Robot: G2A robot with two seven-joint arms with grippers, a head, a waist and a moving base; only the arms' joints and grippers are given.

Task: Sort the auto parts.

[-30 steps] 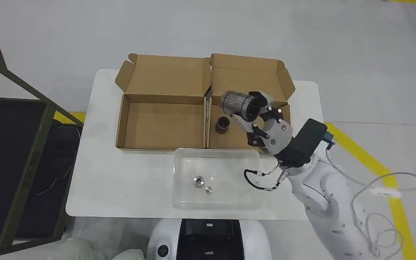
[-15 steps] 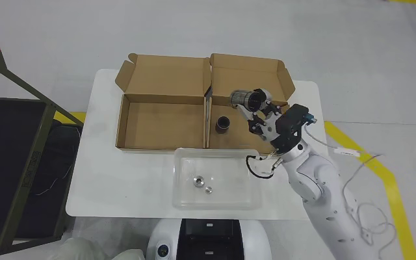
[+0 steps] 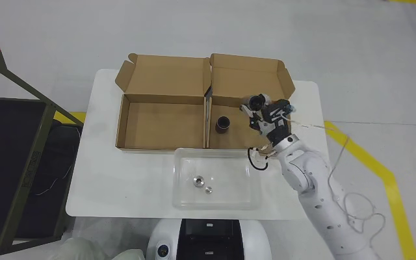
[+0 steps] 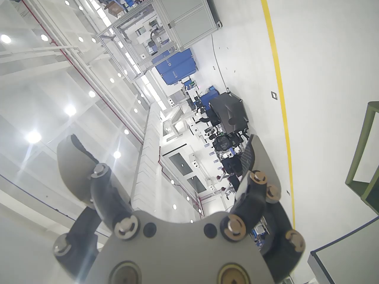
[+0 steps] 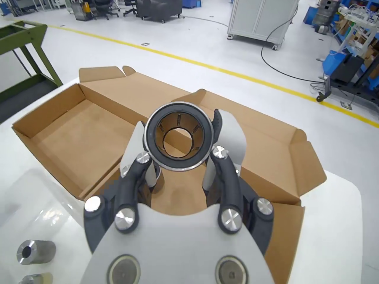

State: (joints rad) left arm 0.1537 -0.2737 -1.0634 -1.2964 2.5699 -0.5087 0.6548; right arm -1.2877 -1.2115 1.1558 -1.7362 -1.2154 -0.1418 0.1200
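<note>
Against a second ago, you see the right arm lowered, its forearm further left in the top view, and its wrist levelled out; the bearing sleeve [image 3: 255, 101] looks smaller there and sits further right above the right box [image 3: 250, 81]; the dark bushing [image 3: 223, 123] standing in that box has stayed put.

The right gripper [image 5: 180, 125] is clamped on the sleeve, one finger on each side of its ring; the bore faces the wrist camera, so you look through it to the box floor; in the top view the bushing stands left of the sleeve, apart from it. The left gripper [image 4: 161, 149] has its fingers spread wide apart, pointed at the hall.

Left to right on the white table [image 3: 104, 169]: the left box [image 3: 162, 123]; then the clear tray [image 3: 182, 195] in front of both boxes, holding a metal cylinder [image 3: 197, 181] and a small metal part [image 3: 208, 190]. A green frame [image 3: 26, 156] stands at the far left; a yellow floor line [image 3: 364, 156] runs at the right.
</note>
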